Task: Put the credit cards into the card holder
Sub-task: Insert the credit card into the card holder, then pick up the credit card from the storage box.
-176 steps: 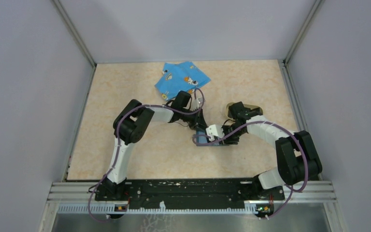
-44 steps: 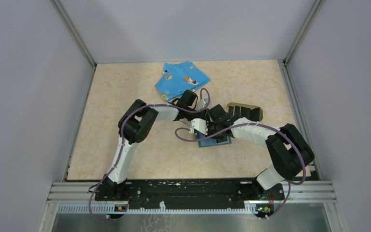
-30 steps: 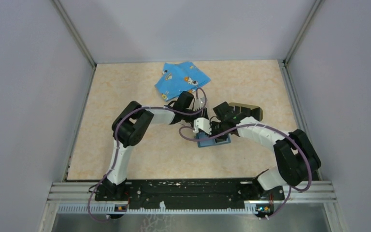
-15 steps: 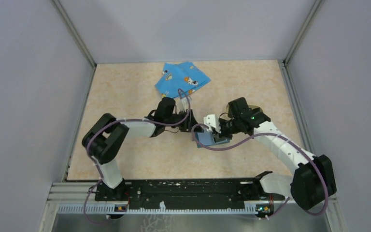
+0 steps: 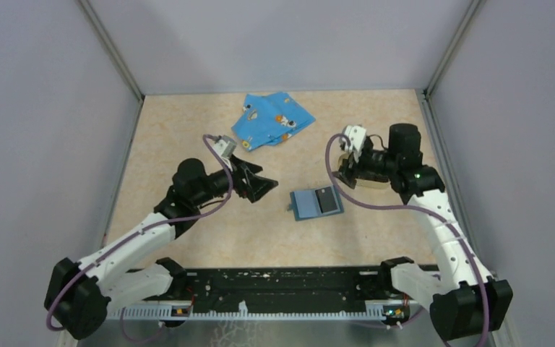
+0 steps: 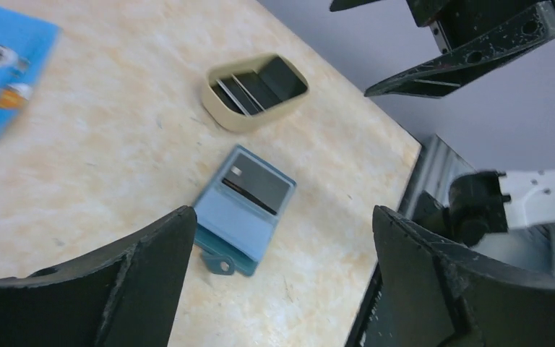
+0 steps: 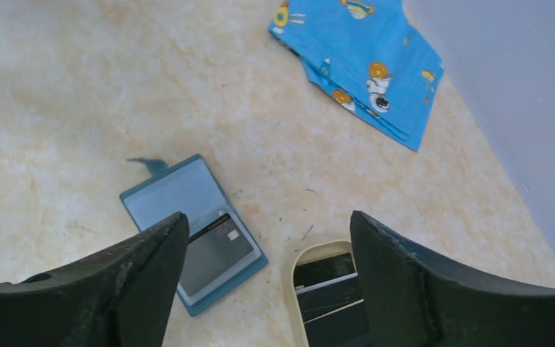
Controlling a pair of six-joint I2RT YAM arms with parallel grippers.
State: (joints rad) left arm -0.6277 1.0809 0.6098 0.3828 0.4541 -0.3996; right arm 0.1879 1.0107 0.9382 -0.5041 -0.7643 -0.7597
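The teal-blue card holder (image 5: pixel 316 203) lies spread flat in the middle of the table, also in the left wrist view (image 6: pixel 235 220) and the right wrist view (image 7: pixel 173 196). One black credit card (image 5: pixel 327 199) rests on its right half (image 7: pixel 217 253) (image 6: pixel 257 189). More credit cards (image 7: pixel 327 288) (image 6: pixel 254 83) stand in a tan oval tray (image 7: pixel 298 269) (image 6: pixel 220 116). My left gripper (image 5: pixel 260 182) (image 6: pixel 282 217) hangs open to the left of the holder, holding nothing. My right gripper (image 5: pixel 347 172) (image 7: pixel 267 218) is open and empty above the tray, right of the holder.
A bright blue cartoon-print cloth (image 5: pixel 272 118) (image 7: pixel 361 65) lies at the back of the table. Grey walls close in the back and both sides. The black rail with the arm bases (image 5: pixel 282 283) runs along the near edge.
Both arms have drawn back from the card holder, left arm to the left, right arm to the back right. Both grippers have opened. The black card stays on the holder.
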